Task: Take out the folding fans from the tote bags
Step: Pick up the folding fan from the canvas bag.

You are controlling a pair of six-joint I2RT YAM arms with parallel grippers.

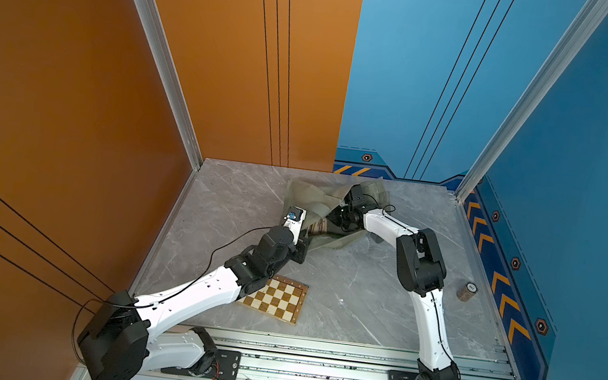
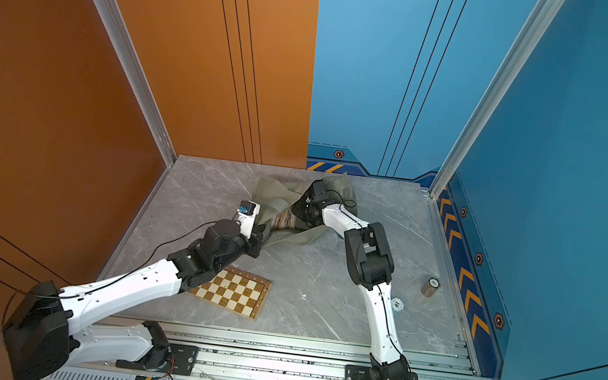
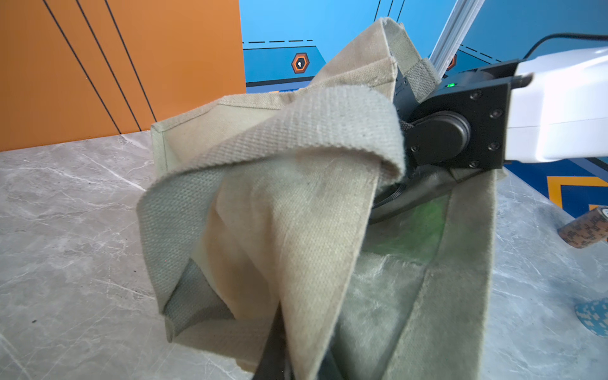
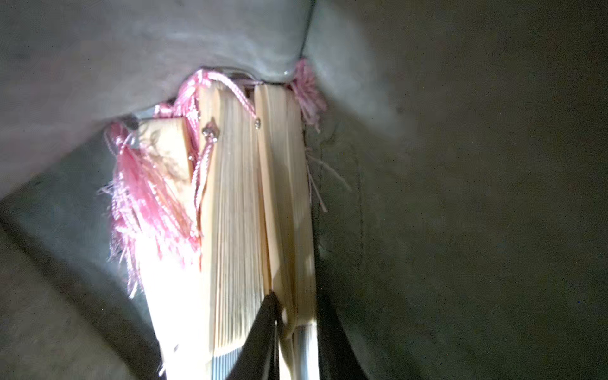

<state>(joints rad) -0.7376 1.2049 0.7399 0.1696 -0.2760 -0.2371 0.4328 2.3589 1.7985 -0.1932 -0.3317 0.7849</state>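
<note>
Folding fans (image 4: 237,214), pink tassels (image 4: 148,204), bunched inside tote bag (image 4: 460,197); right gripper (image 4: 297,316) straddles one fan.

At back ctr of grey marble table (image 1: 354,284) lies olive fabric tote bag (image 1: 309,195) w/ bamboo-ribbed folding fans (image 4: 237,214) in it. In front, to L: brown-and-cream wooden chessboard (image 1: 275,300). Near R edge, well apart: cork-patterned cylinder (image 1: 466,292).

No word or number can be read. The small brown cylinder (image 1: 466,292) on the desk (image 1: 354,284) has a round white label on top, but its dark print is too small. The blue wall (image 1: 407,73) carries only orange chevron signs (image 1: 501,281) and hexagon emblems (image 1: 366,157), without letters.
</note>
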